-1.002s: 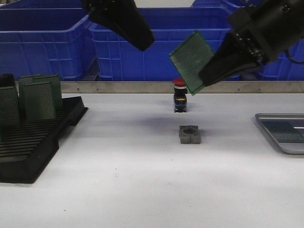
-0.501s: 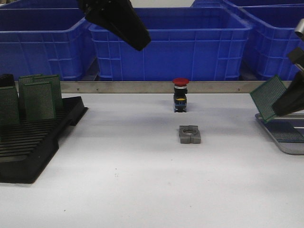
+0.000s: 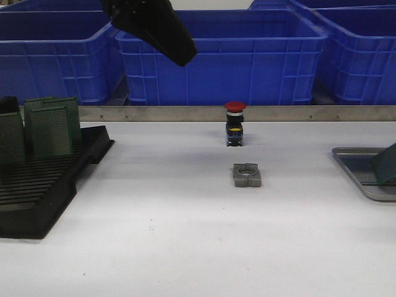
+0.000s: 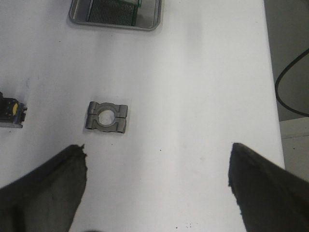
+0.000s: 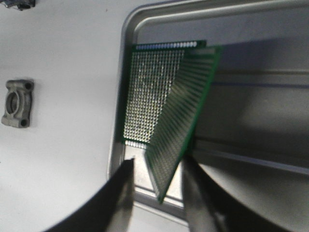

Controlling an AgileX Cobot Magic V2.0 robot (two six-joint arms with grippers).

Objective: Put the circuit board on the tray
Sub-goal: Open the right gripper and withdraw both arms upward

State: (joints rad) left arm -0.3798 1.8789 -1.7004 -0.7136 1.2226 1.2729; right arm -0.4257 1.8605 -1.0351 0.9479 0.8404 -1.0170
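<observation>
The silver-grey tray [image 3: 356,176] sits at the table's right edge; it also shows in the right wrist view [image 5: 126,29] and the left wrist view [image 4: 116,26]. A green circuit board [image 5: 181,111] stands tilted in the tray, its lower edge down between my right gripper's [image 5: 158,163] fingers. The fingers are apart, with a gap on one side of the board. Another green board [image 5: 145,96] seems to lie flat under it. In the front view both boards show. My left gripper [image 4: 157,193] is open and empty, high above the table [image 3: 154,28].
A grey clamp block [image 3: 247,175] lies mid-table, with a red-capped button switch [image 3: 234,124] behind it. A black slotted rack [image 3: 43,185] with upright green boards [image 3: 49,127] stands at the left. Blue crates [image 3: 216,55] line the back.
My right gripper carried the board from mid-air over the table's middle rightward and down to the tray, leaving the front view. The left arm has not moved.
</observation>
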